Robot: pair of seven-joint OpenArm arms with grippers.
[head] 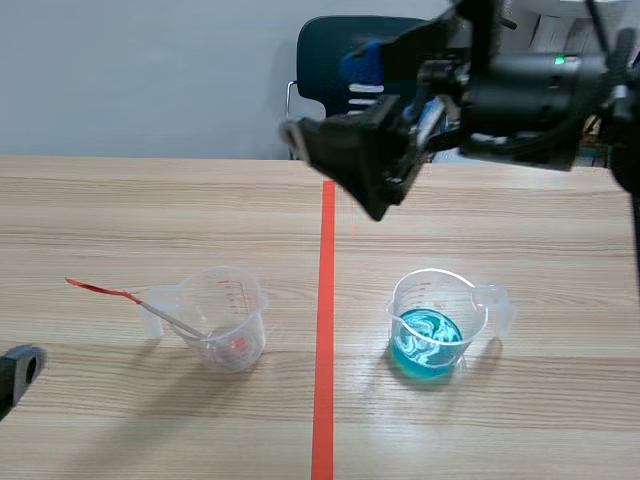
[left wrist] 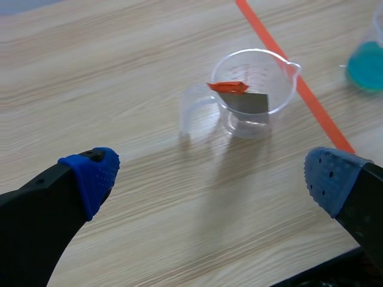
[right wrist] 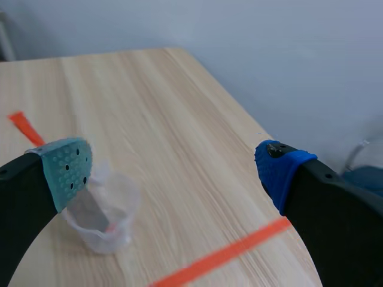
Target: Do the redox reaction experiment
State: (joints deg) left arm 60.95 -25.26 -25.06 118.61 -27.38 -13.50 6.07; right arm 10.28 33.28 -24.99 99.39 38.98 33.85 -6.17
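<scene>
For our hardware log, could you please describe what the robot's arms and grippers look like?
The left gripper has two thick black fingers with blue dotted pads. The right gripper, also black, carries one grey-green dotted pad and one blue pad. The black right arm shows a green light.

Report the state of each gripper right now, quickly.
Left gripper: open, holding nothing.
Right gripper: open, holding nothing.
</scene>
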